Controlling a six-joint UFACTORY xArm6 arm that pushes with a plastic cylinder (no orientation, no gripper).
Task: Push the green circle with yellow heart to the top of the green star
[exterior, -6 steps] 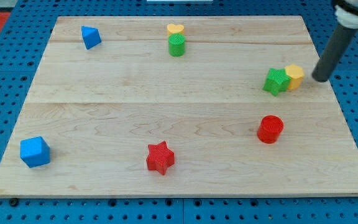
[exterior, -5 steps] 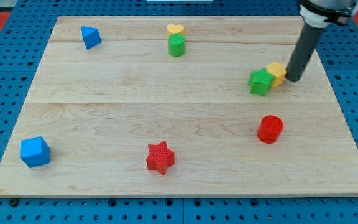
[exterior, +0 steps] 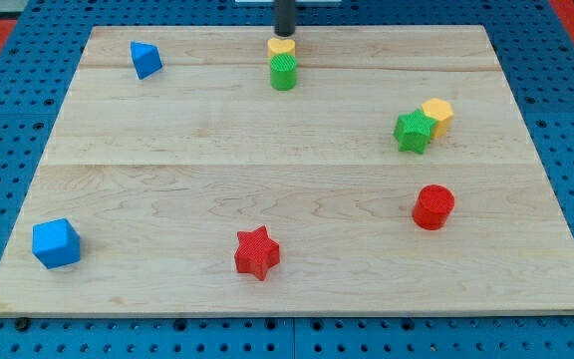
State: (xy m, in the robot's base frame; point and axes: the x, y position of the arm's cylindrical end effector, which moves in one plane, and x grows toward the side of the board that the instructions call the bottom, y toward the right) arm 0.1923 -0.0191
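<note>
Near the table's top edge, the green circle (exterior: pixel 283 72) touches the yellow heart (exterior: pixel 281 47); my tip (exterior: pixel 284 34), a bare rod grasping nothing, sits just above the heart. Toward the right edge, the green star (exterior: pixel 413 132) touches a yellow block (exterior: pixel 437 115).

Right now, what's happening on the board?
My tip sits at the view's top edge, just above the yellow heart block, which touches the green cylinder block below it. The green star block lies far toward the view's right, touching a yellow hexagonal block. Neither task block is near the star.
</note>
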